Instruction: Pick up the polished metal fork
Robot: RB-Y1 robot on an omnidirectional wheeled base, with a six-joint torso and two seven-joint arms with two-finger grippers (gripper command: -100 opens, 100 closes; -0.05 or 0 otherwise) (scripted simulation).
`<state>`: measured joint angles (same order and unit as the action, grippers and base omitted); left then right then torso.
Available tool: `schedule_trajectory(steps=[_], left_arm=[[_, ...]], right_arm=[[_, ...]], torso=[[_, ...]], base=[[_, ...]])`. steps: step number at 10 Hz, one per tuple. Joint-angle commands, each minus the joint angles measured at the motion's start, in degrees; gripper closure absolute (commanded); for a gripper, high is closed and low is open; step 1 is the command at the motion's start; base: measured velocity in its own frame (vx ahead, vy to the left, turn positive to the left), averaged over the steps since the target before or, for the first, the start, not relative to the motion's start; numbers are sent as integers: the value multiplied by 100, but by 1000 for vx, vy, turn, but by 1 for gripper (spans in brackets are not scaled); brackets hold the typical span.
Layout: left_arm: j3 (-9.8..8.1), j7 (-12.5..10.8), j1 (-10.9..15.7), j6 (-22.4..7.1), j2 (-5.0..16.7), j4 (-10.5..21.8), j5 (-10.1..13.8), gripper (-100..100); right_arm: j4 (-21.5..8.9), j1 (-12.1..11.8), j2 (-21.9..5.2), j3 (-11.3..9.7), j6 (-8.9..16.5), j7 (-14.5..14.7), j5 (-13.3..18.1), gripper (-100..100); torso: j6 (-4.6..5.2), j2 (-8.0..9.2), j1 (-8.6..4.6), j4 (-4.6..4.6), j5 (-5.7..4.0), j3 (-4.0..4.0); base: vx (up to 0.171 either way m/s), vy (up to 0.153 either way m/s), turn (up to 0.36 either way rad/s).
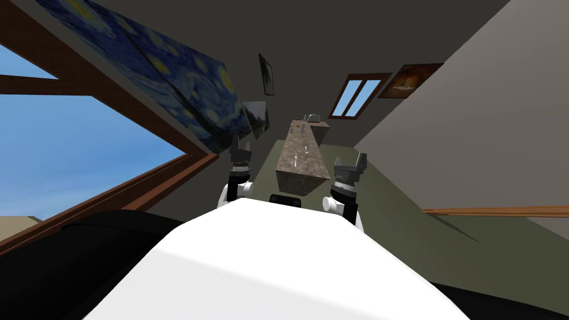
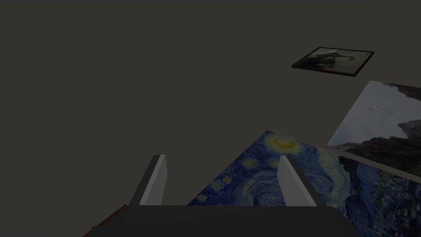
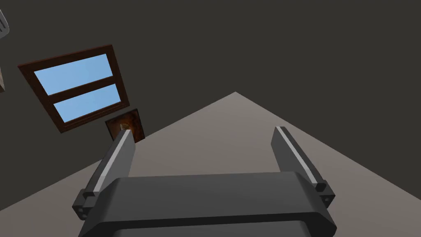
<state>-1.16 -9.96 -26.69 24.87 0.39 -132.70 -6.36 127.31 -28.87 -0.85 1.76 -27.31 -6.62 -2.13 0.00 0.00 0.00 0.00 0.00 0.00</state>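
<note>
BOTH TOOLS OPEN AND EMPTY

Left tool (image 2: 223, 158) and right tool (image 3: 202, 131): fingers fully apart, gripping nothing, positioned short of the desk's (image 1: 311, 165) near end. Two small pale utensils (image 1: 296, 161) lie on the desk top. Which one is the fork cannot be told.

The counter (image 1: 303, 161) is speckled brown and the floor (image 1: 389, 200) olive green. The painting (image 1: 166, 72) is deep blue with yellow swirls. The left hand (image 2: 223, 156) and right hand (image 3: 202, 130) have dark bodies and light grey fingers (image 3: 290, 152).

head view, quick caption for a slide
Left gripper and right gripper open, raised either side of a long counter bearing two small pale items.
</note>
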Motion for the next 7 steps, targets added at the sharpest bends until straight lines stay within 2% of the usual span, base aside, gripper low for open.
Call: schedule_trajectory(steps=[1,3,6,7], left_arm=[[0,0,0,0,0,0,0,0],[1,0,1,0,-1,0,0,0],[1,0,1,0,-1,0,0,0],[1,0,1,0,-1,0,0,0]], right_arm=[[-33,33,-165,12,59,25,0,-100],[-119,107,-476,37,200,87,-7,-100],[-335,276,-1017,82,548,246,-55,-100],[-335,276,-1123,82,548,246,-55,-100]], torso=[[0,0,0,0,0,0],[-1,12,24,2,5,6],[-2,28,44,6,10,16],[-2,34,50,7,11,19]], base=[[-19,32,44],[-54,89,67],[-81,122,97],[-66,94,31]])
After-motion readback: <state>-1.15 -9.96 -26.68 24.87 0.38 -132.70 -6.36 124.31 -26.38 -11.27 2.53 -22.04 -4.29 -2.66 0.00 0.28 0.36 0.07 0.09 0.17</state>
